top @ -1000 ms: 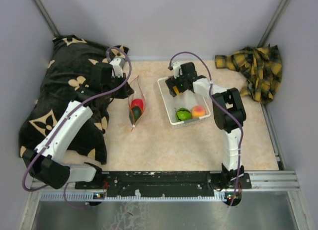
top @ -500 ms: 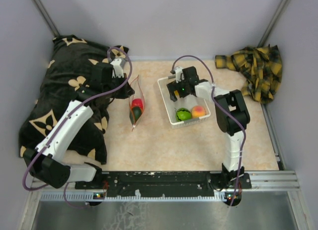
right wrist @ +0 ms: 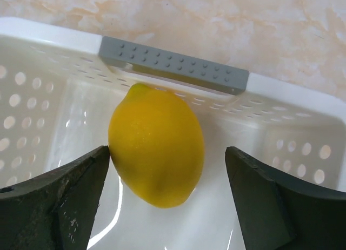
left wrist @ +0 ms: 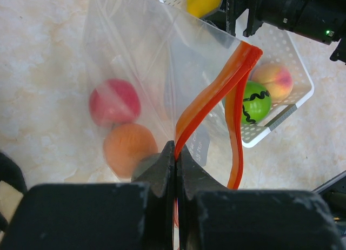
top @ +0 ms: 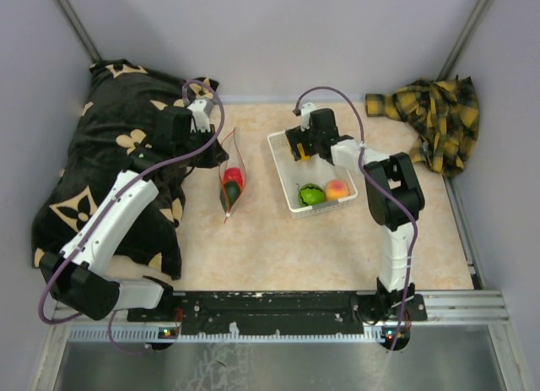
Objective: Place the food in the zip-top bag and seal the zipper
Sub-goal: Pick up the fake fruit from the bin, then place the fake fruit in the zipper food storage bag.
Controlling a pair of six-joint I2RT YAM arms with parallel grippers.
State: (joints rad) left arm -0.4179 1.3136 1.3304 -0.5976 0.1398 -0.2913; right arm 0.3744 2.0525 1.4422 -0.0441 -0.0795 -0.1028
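The clear zip-top bag [top: 233,173] stands open on the table between the arms. My left gripper [left wrist: 177,153] is shut on its red-orange zipper [left wrist: 213,96] and holds that edge up. Inside the bag are a red apple [left wrist: 114,101], an orange [left wrist: 130,149] and a dark avocado [top: 228,197]. My right gripper [right wrist: 167,150] is open, down in the far end of the white basket [right wrist: 32,93], with its jaws on either side of the yellow lemon [right wrist: 157,144]. The left finger [right wrist: 81,190] touches the lemon. The watermelon [top: 311,194] and peach [top: 337,188] lie at the basket's near end.
A black cushion with a gold pattern [top: 101,138] lies along the left side under my left arm. A yellow plaid cloth [top: 434,116] lies at the back right corner. Grey walls close in the back and sides.
My right gripper has turned a little at the far end of the basket and begun to close around the lemon. The left gripper and the bag have not moved.
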